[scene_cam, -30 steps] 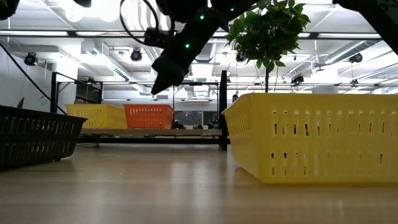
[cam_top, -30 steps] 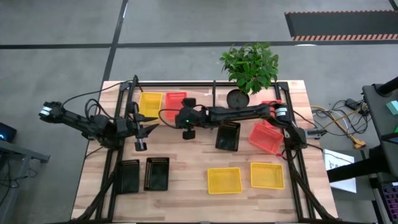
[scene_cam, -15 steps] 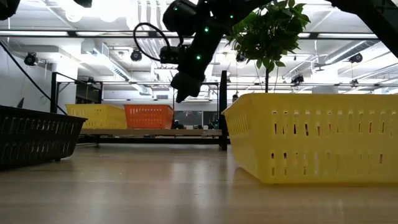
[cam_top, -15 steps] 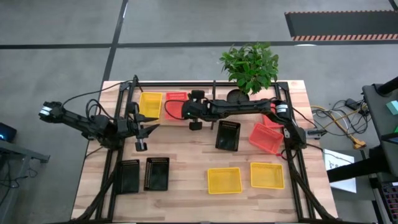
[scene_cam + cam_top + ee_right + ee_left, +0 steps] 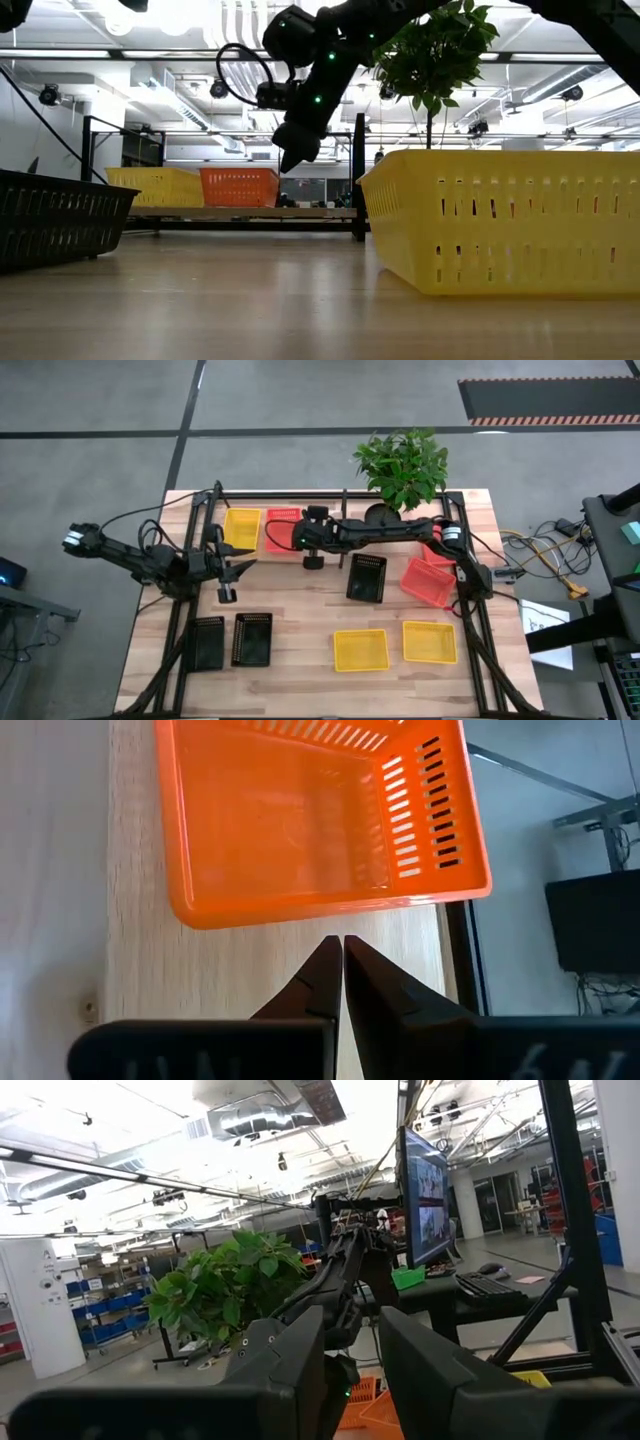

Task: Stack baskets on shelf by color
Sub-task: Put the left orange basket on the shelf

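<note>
Right claw (image 5: pixel 342 952) now pressed together and empty, drawn back beside red-orange basket (image 5: pixel 310 810) on shelf (image 5: pixel 140 970), left claw (image 5: pixel 226 582) unmoved, part spread.

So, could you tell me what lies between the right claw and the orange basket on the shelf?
Only bare shelf board separates the shut right claw from the orange basket, per the right wrist view.

You have three yellow baskets: one on the shelf (image 5: pixel 330 497) at the back (image 5: pixel 241 527) and two on the tabletop near the front (image 5: pixel 360 650) (image 5: pixel 430 642). You have three black baskets: two side by side at the front left (image 5: pixel 207 643) (image 5: pixel 252 639) and one mid-table (image 5: pixel 367 578). You have two red-orange baskets for certain: one on the shelf (image 5: pixel 281 526) and one tilted at the right (image 5: pixel 428 582). You also have one potted plant (image 5: pixel 402 465) and two arms.
</note>
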